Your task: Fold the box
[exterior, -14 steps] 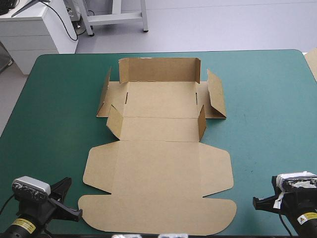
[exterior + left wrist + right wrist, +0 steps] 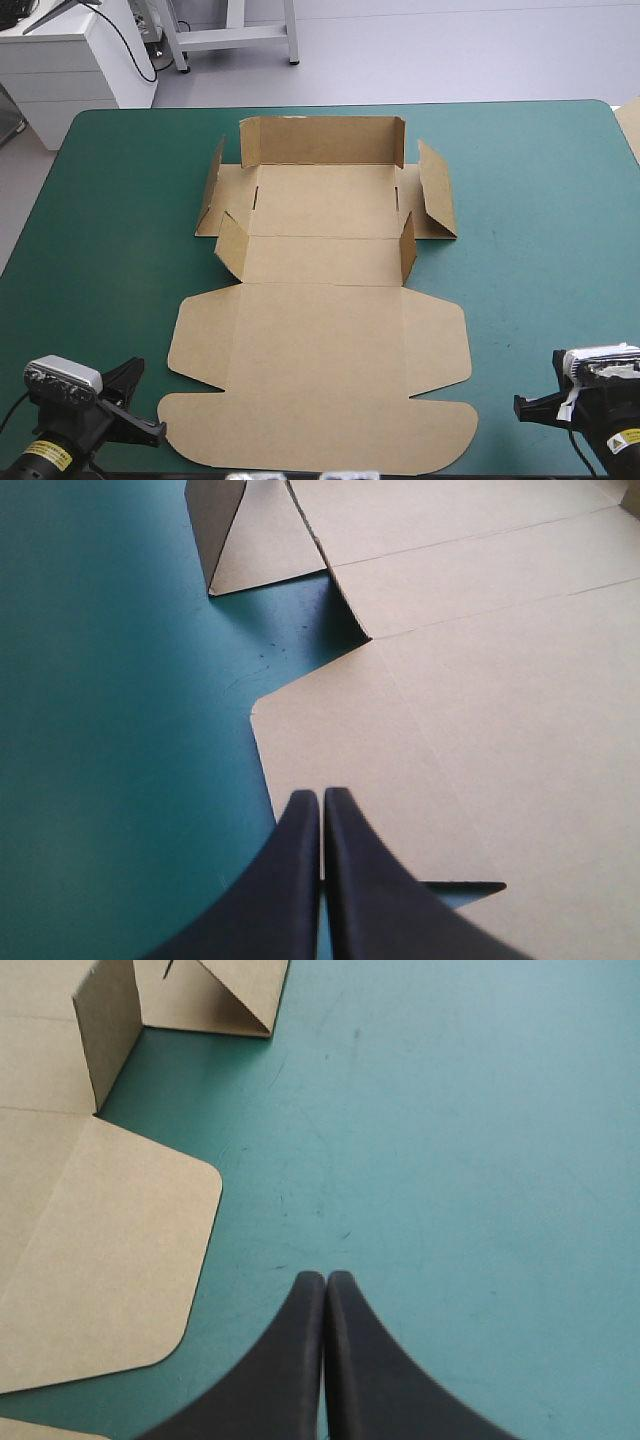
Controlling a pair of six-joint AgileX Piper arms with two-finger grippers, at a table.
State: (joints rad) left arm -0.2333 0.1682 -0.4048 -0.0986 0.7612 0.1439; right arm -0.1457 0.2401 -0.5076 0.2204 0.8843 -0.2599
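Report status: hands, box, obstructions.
Left hand shut, at box's near-left corner. Right hand shut, over bare teal-green cover. Box flat, far walls raised. No obstruction seen.

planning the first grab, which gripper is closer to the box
Left. The left gripper sits at the box flap's edge; the right gripper is over bare cover, clear of it.

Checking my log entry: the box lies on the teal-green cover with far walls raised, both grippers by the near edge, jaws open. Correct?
The jaws are shut, not open: the wrist views show the left gripper and the right gripper each closed to one pointed arch. The box is as stated.
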